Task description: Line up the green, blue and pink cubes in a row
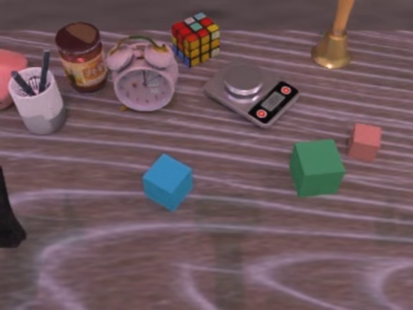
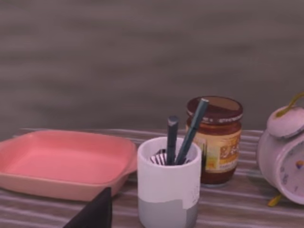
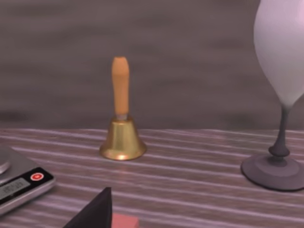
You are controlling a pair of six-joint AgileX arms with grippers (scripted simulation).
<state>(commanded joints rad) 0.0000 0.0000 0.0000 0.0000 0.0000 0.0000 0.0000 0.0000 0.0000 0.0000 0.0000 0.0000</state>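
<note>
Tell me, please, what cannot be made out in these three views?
- Left gripper: top view's left edge cuts it off; fingers unreadable.
- Right gripper: absent from the top view; only a dark sliver in the right wrist view.
- Pink dish: mostly beyond the top view's left edge.
- Pink cube: mostly cut off in the right wrist view.

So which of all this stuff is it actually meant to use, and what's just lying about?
For the job:
green cube
blue cube
pink cube

Just lying about:
puzzle cube
alarm clock
jar
pen cup
pink dish
scale
bell
glass
</note>
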